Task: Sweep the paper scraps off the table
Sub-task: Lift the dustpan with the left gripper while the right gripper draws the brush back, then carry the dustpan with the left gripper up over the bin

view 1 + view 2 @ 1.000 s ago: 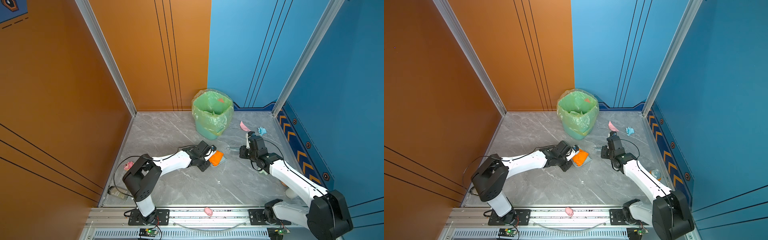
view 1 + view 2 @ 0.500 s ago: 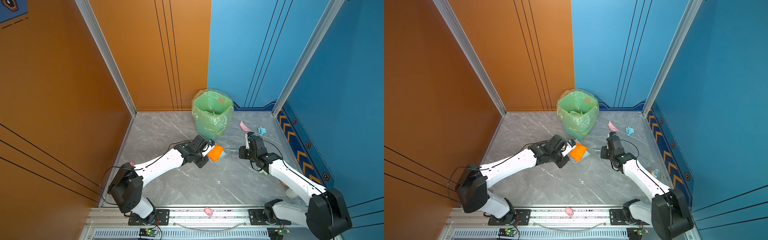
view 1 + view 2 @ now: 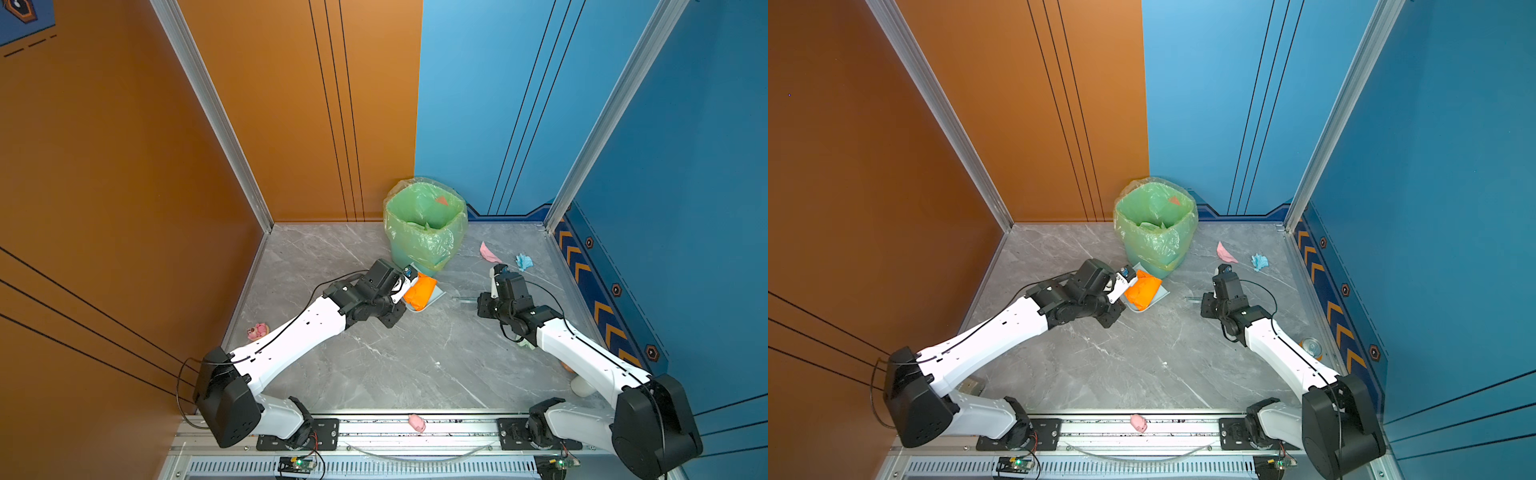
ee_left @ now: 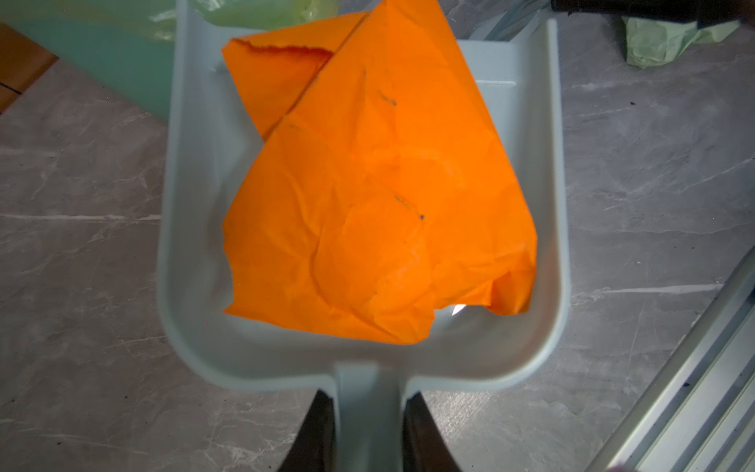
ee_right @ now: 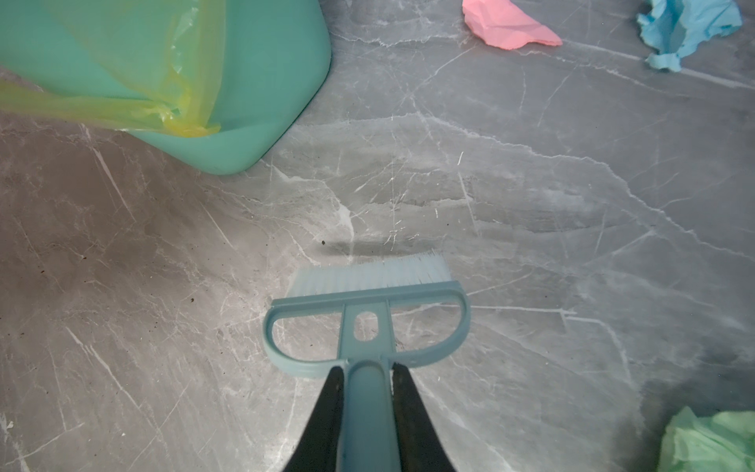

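left fingers (image 4: 316, 437) grip 1 dustpan (image 4: 196, 335) | right fingers (image 5: 327, 421) grip 1 brush (image 5: 367, 327) | 1 pink scrap (image 5: 510, 24)

Tabletop: grey marble-look slab (image 3: 374, 374) with white veins, and the middle is wide and bare.
Back centre: green bin (image 3: 424, 245) stands upright near the rear wall, liner draped over its rim.
Back right: pink scrap (image 3: 489, 252) and blue scrap (image 3: 524, 262) lie near each other, not touching, right of the bin.
Right side: pale green scrap (image 5: 706, 441) on the slab, and a can (image 3: 1311, 347) by the right wall.
Left edge: pink toy (image 3: 257, 331) beside the wall.
Front rail: pig figurine (image 3: 417, 422) sits on the aluminium.
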{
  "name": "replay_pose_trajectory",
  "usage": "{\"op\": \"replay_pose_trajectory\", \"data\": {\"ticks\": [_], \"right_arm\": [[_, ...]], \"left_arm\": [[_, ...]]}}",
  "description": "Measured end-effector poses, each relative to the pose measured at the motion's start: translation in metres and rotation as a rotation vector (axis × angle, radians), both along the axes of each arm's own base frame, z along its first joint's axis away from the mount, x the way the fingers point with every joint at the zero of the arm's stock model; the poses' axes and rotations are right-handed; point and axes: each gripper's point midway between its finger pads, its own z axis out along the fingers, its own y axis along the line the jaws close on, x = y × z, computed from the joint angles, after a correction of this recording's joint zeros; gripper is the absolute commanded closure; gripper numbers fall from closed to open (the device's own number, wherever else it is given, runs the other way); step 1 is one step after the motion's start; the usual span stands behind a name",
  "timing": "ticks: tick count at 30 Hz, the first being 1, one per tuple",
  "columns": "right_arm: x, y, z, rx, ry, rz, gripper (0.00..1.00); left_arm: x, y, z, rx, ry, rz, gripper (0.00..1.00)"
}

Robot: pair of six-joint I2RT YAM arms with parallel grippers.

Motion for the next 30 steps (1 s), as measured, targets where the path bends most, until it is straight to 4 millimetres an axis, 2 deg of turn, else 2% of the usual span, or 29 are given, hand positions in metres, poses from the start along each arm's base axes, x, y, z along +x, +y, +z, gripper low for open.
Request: {"op": "replay_pose_trajectory", "data": {"ticks": [17,25,30], "right_arm": [[0.000,0.004,-0.009,0.006,0.027,0.014,1.00],[0.003,0.005,-0.012,0.006,0.030,0.015,1.00],[0.004,0.006,-0.015,0.008,0.034,0.018,1.00]], "left_arm": [[0.010,0.043,0.071,-0.064,-0.114,0.114,1.00],[0.012,0.056,0.092,-0.079,-0.158,0.136,1.00],[0.020,0.065,0.111,-0.094,-0.201,0.166,1.00]]}}
